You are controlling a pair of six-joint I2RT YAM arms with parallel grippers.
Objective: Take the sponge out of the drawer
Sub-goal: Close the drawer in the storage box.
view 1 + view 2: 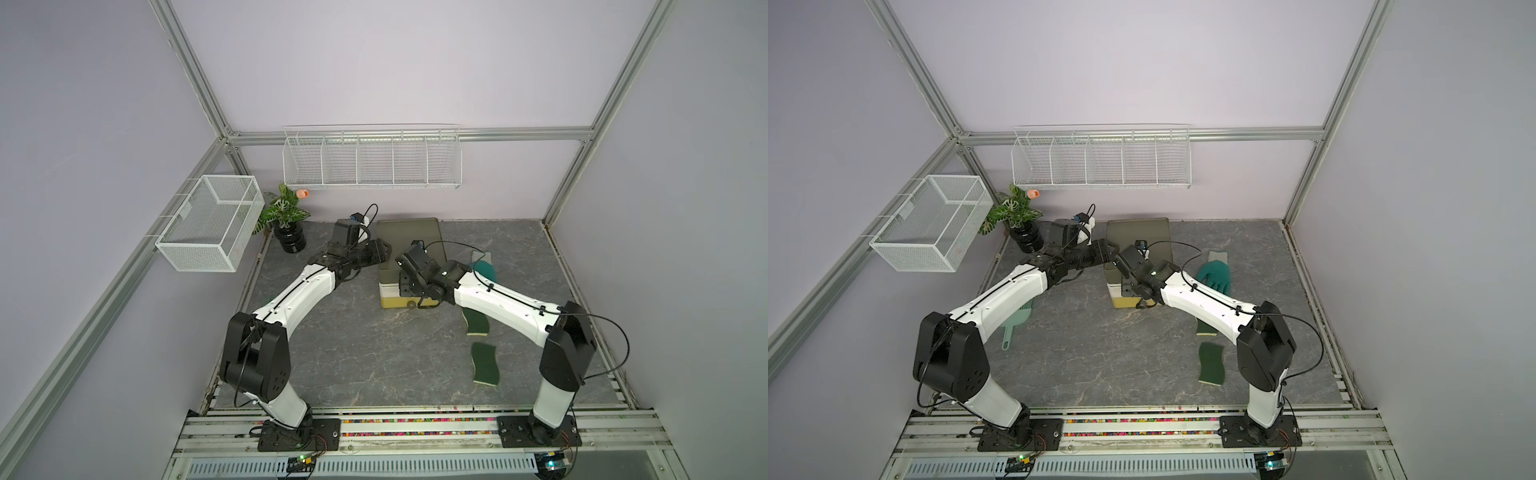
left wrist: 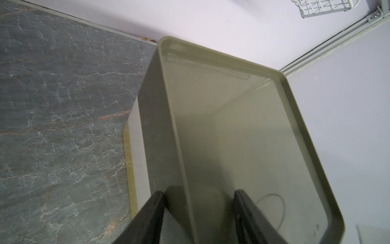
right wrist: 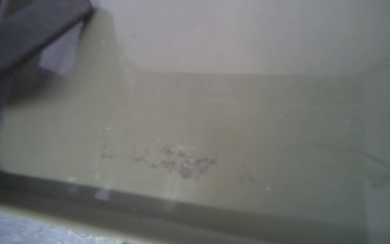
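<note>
At the back of the desk (image 1: 353, 345), the left tool (image 2: 198, 195) straddles the drawer box's (image 1: 409, 232) rim, fingers slightly apart. The right tool (image 1: 407, 289) is down at the pulled-out drawer (image 1: 392, 302); we cannot tell its opening or any hold. One sponge (image 1: 486, 363) and a second sponge (image 1: 477, 326) lie on the desk by the right arm (image 1: 498, 301).

Top views overlook the table (image 1: 374, 357); wrist views closely face the drawer unit (image 2: 232, 126).
</note>
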